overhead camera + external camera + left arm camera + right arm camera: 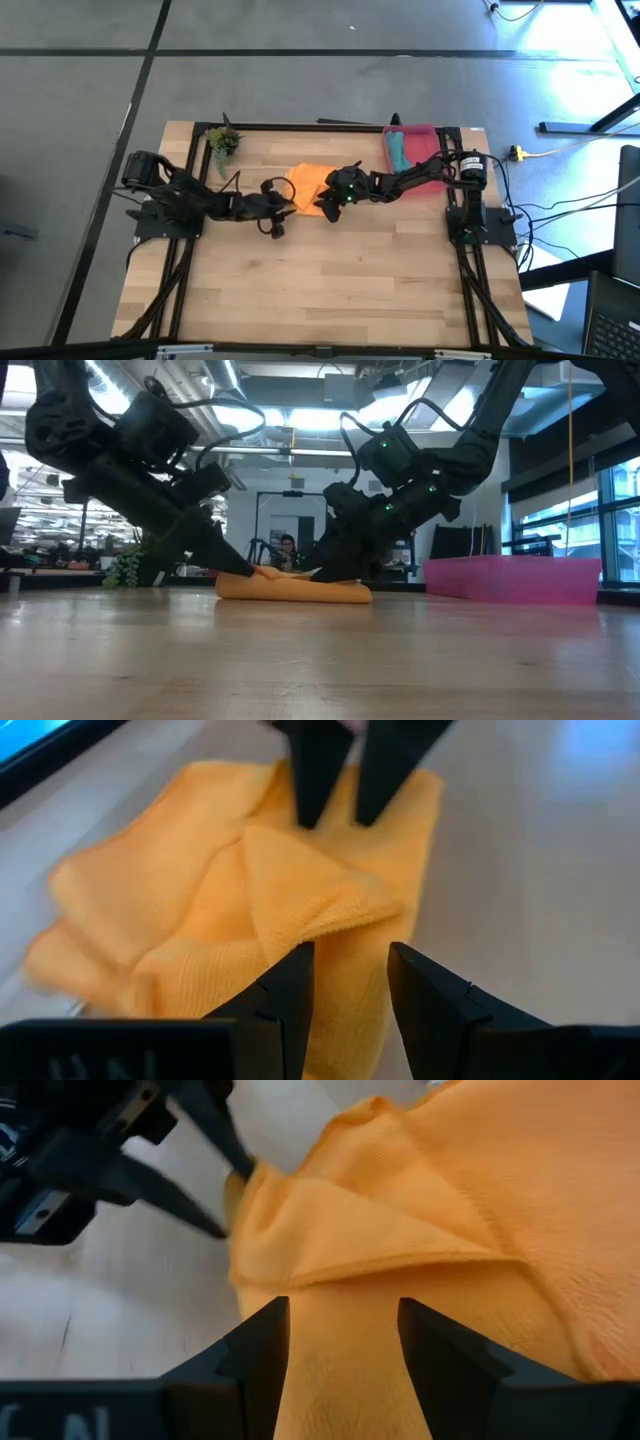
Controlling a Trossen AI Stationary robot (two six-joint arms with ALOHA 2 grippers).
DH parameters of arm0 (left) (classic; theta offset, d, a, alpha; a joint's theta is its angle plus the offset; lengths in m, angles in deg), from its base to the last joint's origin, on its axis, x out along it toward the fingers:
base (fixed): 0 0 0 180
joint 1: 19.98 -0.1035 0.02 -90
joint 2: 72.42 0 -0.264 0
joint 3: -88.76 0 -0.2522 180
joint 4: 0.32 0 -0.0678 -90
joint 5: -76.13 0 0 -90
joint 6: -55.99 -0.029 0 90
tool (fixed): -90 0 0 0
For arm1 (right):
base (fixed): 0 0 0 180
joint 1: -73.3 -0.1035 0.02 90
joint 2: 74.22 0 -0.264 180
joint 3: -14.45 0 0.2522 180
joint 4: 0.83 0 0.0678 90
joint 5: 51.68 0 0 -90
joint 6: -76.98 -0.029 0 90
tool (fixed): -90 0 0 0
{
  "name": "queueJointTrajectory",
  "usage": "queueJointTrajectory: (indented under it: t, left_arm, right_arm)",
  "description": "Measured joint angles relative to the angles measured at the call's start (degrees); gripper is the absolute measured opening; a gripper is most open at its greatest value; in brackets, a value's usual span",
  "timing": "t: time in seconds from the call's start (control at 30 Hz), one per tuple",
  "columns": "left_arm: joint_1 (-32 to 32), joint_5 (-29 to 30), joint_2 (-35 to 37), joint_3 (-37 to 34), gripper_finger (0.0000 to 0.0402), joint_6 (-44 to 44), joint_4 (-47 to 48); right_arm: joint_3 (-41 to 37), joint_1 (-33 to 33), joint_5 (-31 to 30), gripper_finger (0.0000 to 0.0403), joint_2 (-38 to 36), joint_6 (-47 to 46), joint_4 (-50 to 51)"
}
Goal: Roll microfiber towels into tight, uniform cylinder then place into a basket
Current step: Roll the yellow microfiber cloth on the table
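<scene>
Spanning most of the high view, the wooden table [330, 290] shows pale planks framed by dark rails, with both arms reaching in from its left and right edges toward the middle of its far half. Only this view lays out the whole arrangement: the orange towel [308, 187] sits mid-table, nearer the far edge, the pink basket [424, 150] lies at the far right corner, and a teal towel [398, 150] rests inside the basket along its left wall. A small green plant [224, 141] stands at the far left corner.

The low view adds what the top-down one cannot: the orange towel [293, 589] is a low, flattened mound on the wood, and the basket [513, 579] is a shallow, straight-walled box.

The wrist views give the cloth's texture, a soft, finely looped knit, folded into thick overlapping layers with a raised ridge.

The left gripper [350, 990] meets the towel's left end, its tapered dark fingers partly spread with orange cloth lying between them. The right gripper [343, 1345] comes down on the towel's right side, its fingers likewise partly spread astride a fold of cloth; whether either one truly pinches the fabric I cannot tell.
</scene>
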Motion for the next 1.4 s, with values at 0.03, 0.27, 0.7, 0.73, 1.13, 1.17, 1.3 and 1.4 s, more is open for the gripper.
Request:
queueJointTrajectory:
  t: [0.03,0.27,0.7,0.73,1.13,1.17,1.3,1.4]
  left_arm:
    - [-0.66,0.06,0.00,0.00,0.0121,0.00,0.10]
    - [-4.65,0.11,0.02,0.00,0.0121,0.44,-0.42]
    - [-9.26,4.11,0.02,0.82,0.0121,1.95,-0.34]
    - [-9.64,4.11,0.02,1.17,0.0121,1.87,-0.24]
    - [-7.79,3.50,1.23,3.48,0.0121,-6.17,0.20]
    - [-7.32,2.54,1.56,3.52,0.0121,-6.48,0.49]
    - [-4.70,-0.89,4.48,3.52,0.0121,-6.54,4.16]
    - [-2.03,-1.87,7.05,3.50,0.0121,-5.91,8.48]
  right_arm:
    - [0.00,0.00,0.00,0.0189,0.00,0.00,0.02]
    - [0.01,0.00,0.00,0.0189,-0.01,-0.03,2.32]
    - [0.08,-0.02,-0.02,0.0189,0.66,1.29,5.17]
    - [0.14,-0.02,-0.02,0.0189,0.84,1.46,5.14]
    - [0.17,-1.03,9.11,0.0189,1.23,7.70,6.87]
    - [0.17,-1.45,10.09,0.0189,1.22,8.32,7.31]
    - [0.16,-3.49,11.81,0.0189,1.22,10.91,8.48]
    - [0.15,-5.38,12.19,0.0189,1.27,12.32,8.40]
